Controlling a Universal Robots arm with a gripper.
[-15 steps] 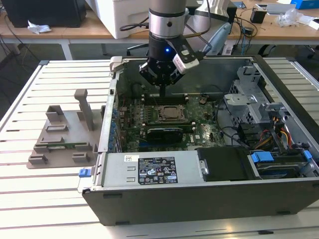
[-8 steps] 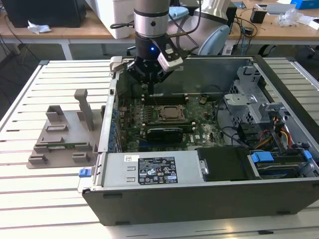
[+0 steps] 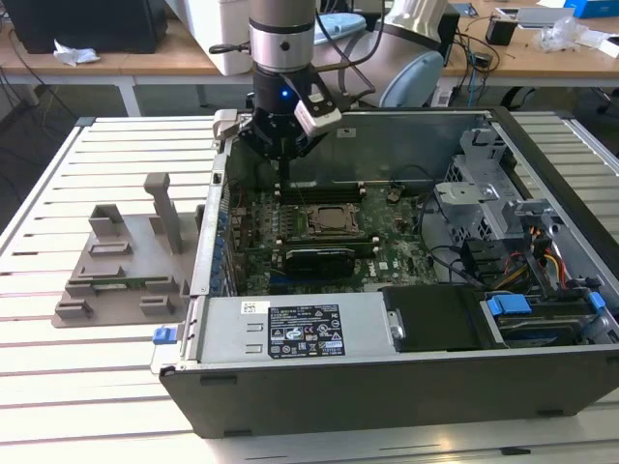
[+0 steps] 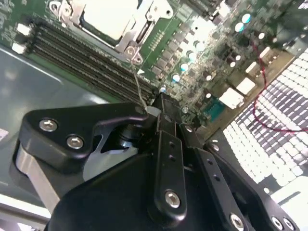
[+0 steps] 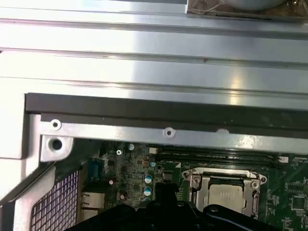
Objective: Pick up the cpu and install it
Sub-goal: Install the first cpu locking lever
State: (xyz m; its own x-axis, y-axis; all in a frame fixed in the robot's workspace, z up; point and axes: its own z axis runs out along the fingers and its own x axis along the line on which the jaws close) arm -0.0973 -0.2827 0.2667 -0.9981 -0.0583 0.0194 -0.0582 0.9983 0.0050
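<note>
The cpu (image 5: 224, 194), a silvery square chip, lies flat in the motherboard socket, ringed by the socket's metal frame (image 5: 194, 182). In the exterior view the cpu (image 3: 335, 220) sits mid-board inside the open computer case. My gripper (image 3: 283, 182) hangs over the board's back edge, on the exterior view's left of the socket, apart from the chip. Its black fingers (image 4: 162, 107) are pressed together with nothing between them. A thin wire lever (image 4: 137, 79) runs from the socket frame toward the fingertips. In the second wrist view the cpu (image 4: 107, 17) lies beyond the memory slots (image 4: 82, 54).
The grey plastic holder tray (image 3: 121, 271) stands on the slatted table at the exterior view's left, outside the case. A power supply (image 3: 290, 333) lines the case's near side; drive cage and cables (image 3: 503, 232) crowd the exterior view's right. The case's metal wall (image 5: 159, 132) rises close behind the gripper.
</note>
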